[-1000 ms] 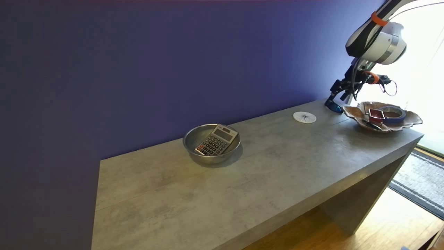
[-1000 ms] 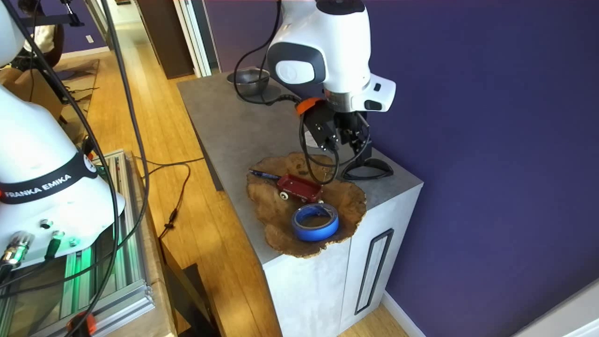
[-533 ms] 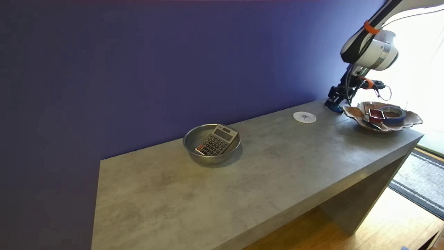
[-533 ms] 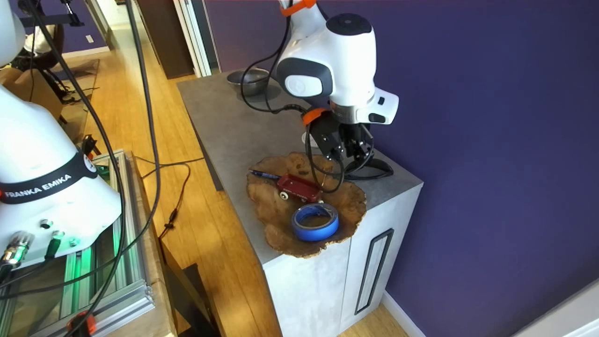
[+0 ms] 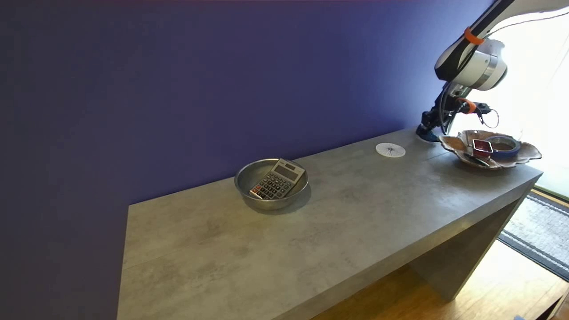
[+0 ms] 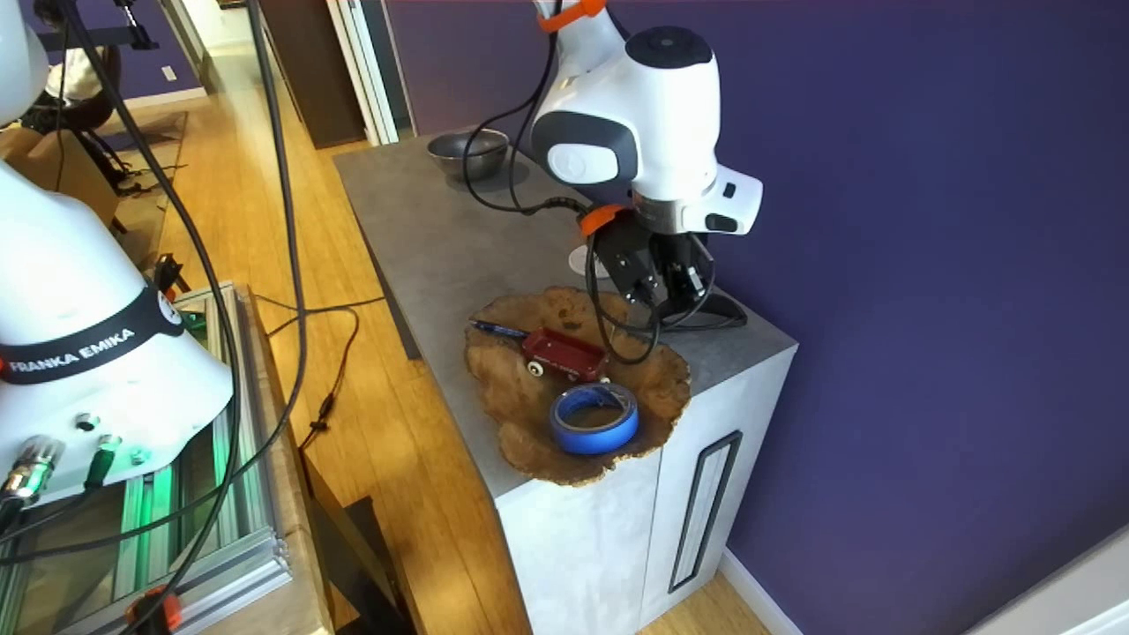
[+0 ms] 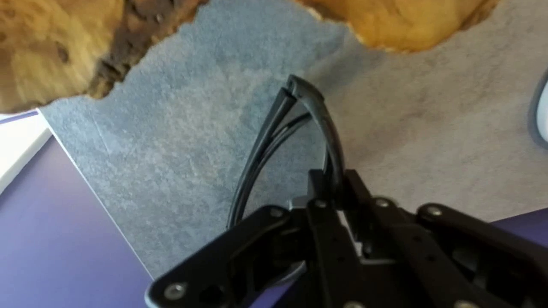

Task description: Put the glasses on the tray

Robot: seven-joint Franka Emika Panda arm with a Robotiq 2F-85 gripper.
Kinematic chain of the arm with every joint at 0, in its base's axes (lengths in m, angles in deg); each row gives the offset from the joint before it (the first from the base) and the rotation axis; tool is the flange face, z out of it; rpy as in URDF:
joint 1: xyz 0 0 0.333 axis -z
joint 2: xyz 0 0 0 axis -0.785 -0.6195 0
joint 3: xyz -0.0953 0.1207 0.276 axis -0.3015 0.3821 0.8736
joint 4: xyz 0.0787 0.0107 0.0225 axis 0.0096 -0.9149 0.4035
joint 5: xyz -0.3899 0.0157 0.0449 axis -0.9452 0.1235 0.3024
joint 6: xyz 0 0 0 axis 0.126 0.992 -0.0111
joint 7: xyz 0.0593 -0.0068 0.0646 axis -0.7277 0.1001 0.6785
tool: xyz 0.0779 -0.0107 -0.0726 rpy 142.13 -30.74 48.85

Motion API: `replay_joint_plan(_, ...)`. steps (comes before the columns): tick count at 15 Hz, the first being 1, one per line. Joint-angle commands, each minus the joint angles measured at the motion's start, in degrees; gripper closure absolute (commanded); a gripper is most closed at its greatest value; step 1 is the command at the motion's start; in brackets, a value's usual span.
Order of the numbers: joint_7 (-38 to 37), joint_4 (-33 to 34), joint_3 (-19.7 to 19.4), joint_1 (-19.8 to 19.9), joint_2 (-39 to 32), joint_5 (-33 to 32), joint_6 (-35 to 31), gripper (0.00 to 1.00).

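Black glasses (image 7: pixel 314 100) rest on the grey table beside the tray, their dark lens (image 5: pixel 428 135) low at the tabletop. In the wrist view one of their arms runs between the fingertips of my gripper (image 7: pixel 335 184), which is shut on it. An exterior view has the gripper (image 6: pixel 690 300) partly covering the glasses (image 6: pixel 725 310) from above. The tray (image 6: pixel 522 428) is a shallow brown wooden dish with a wavy rim, close by. Its edge (image 7: pixel 398 23) crosses the top of the wrist view. The lenses are mostly hidden under the gripper in that view.
On the tray sit a red toy wagon (image 6: pixel 564 354), a blue tape roll (image 6: pixel 573 438) and a pen (image 6: pixel 499 330). A white disc (image 5: pixel 390 150) lies nearby. Farther along stands a metal bowl (image 5: pixel 266 204) with a calculator (image 5: pixel 278 180). A purple wall (image 5: pixel 355 89) runs behind.
The arm has come down toward the tabletop over the glasses. My gripper's fingers have gone from apart to shut on the glasses, which have shifted slightly.
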State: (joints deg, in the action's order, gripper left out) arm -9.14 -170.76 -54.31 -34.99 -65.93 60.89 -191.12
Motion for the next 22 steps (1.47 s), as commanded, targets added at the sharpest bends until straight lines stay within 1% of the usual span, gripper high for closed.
replay_joint_plan(1, -2.5, -0.6, -0.2, 0.7, 2.5, 2.2, -1.2, 0.97)
replay_joint_plan(4, -6.1, -2.4, 0.2, 1.0, 5.6, 5.2, -3.4, 0.97)
replay_joint_plan(6, -10.7, -5.9, -3.3, -2.0, 9.3, 3.8, -2.8, 0.97)
replay_joint_plan(7, -13.8, -9.3, -6.0, -3.9, 12.5, 2.0, -1.8, 0.97)
replay_joint_plan(8, -14.5, -12.8, -7.4, -4.3, 16.3, 1.2, -0.1, 0.97)
replay_joint_plan(9, -16.3, -15.9, -10.6, -6.3, 19.1, -1.3, 2.3, 0.97)
replay_joint_plan(10, -17.4, -18.6, -8.3, -3.1, 22.1, -5.9, 4.3, 0.97)
replay_joint_plan(11, -12.7, -20.6, -10.3, -5.0, 25.0, -3.9, 7.7, 0.97)
replay_joint_plan(13, -9.7, -25.8, -9.2, -4.3, 31.3, -4.5, 10.6, 0.97)
replay_joint_plan(14, -9.2, -28.6, -9.1, -4.6, 34.4, -4.3, 10.8, 0.97)
replay_joint_plan(16, -7.8, -33.5, -8.3, -4.7, 40.7, -1.8, 11.8, 0.97)
replay_joint_plan(17, -8.7, -35.9, -8.0, -5.2, 43.8, -2.5, 12.6, 0.97)
replay_joint_plan(19, -8.8, -37.9, -7.0, -6.0, 45.9, -2.2, 13.7, 0.97)
replay_joint_plan(22, -9.6, -39.5, -5.2, -7.7, 45.2, -2.1, 10.5, 0.97)
